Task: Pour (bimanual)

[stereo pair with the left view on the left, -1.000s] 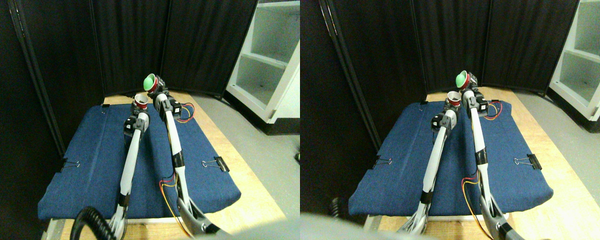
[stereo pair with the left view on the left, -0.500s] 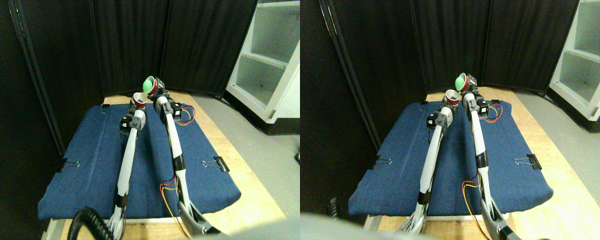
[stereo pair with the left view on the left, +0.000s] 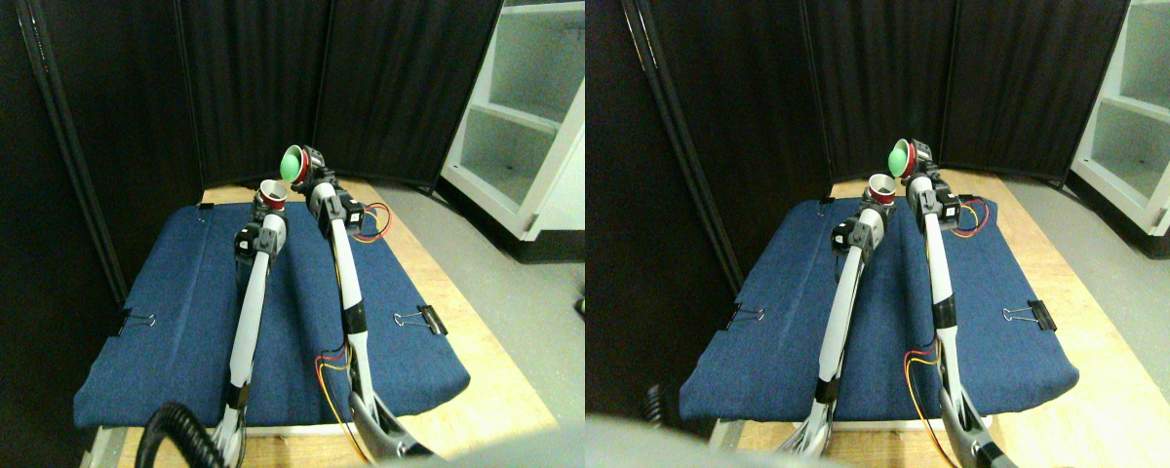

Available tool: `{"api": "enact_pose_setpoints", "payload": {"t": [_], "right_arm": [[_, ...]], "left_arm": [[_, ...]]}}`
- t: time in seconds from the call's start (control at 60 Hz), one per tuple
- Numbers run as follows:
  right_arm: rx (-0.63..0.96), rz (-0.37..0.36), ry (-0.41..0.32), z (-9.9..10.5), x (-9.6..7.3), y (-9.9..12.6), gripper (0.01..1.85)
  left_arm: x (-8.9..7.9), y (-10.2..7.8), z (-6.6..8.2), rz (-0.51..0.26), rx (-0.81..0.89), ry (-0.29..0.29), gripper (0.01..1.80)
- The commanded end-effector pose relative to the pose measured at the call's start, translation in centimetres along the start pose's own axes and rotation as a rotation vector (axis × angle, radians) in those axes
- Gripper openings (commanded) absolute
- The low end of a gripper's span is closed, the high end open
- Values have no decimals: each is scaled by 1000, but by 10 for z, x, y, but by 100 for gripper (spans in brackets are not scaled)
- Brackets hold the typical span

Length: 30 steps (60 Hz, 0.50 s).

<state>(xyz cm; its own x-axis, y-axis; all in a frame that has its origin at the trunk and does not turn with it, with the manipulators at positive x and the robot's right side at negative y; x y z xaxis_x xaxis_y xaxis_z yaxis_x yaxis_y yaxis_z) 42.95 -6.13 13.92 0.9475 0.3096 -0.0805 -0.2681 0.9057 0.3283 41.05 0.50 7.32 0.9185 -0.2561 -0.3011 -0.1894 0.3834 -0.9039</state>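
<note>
Plainly light and easily crushed, the tipped green-lined cup (stereo pair with the left view on the left: pixel 293 164) sits clamped at its wall in the right fingers (stereo pair with the left view on the left: pixel 304 168), just above the upright cup (stereo pair with the left view on the left: pixel 272 194) the left fingers (stereo pair with the left view on the left: pixel 269 202) grip.

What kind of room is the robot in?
Probably a lab or workshop test corner: black folding curtain panels screen it off, a blue cloth is clipped over a wooden table, and white empty shelves stand alongside.
</note>
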Motion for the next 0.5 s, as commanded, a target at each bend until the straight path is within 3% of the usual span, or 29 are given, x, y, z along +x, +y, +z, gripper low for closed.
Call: {"api": "enact_pose_setpoints", "payload": {"t": [0.017,0.15,0.5], "right_arm": [[-26,37,-47,13,-4,7,33],[-75,12,-32,13,-8,8,33],[-199,33,1,8,-9,5,33]], "left_arm": [[-4,-8,-2,-37,-6,-10,33],[-6,-10,-4,-41,-32,-6,33],[-10,-14,-8,-54,-32,-10,33]]}}
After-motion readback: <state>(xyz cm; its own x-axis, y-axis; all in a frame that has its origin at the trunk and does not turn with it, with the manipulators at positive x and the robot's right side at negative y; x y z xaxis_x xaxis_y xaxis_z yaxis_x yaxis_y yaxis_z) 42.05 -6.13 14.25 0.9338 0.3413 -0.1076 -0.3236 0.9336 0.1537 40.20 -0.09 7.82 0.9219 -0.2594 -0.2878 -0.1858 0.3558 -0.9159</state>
